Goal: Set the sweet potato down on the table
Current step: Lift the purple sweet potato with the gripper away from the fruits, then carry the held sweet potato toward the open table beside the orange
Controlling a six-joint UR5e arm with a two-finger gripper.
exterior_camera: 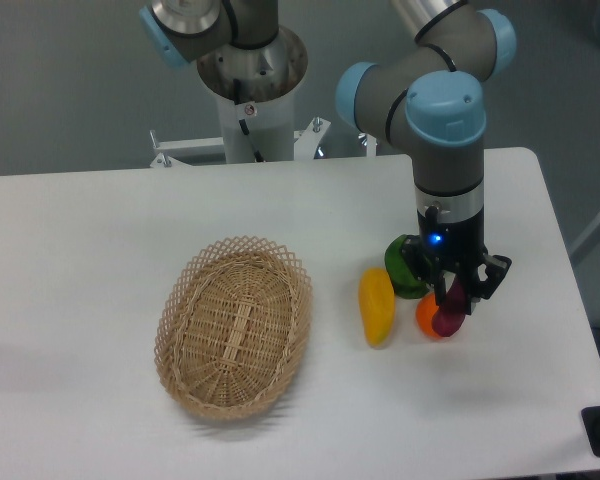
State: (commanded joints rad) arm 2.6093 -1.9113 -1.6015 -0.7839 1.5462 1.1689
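The sweet potato [450,311] is a small dark magenta tuber hanging upright between the fingers of my gripper [456,297]. The gripper is shut on it and holds it at the right part of the white table [80,260], right in front of the round orange [427,316]. Whether the tuber's lower end touches the tabletop I cannot tell. The gripper body hides the tuber's top.
A yellow-orange oblong fruit [376,306] lies left of the gripper. A green fruit [404,268] sits behind the orange. An oval wicker basket [234,326] stands empty at the table's middle left. The arm's base [252,90] is at the back edge.
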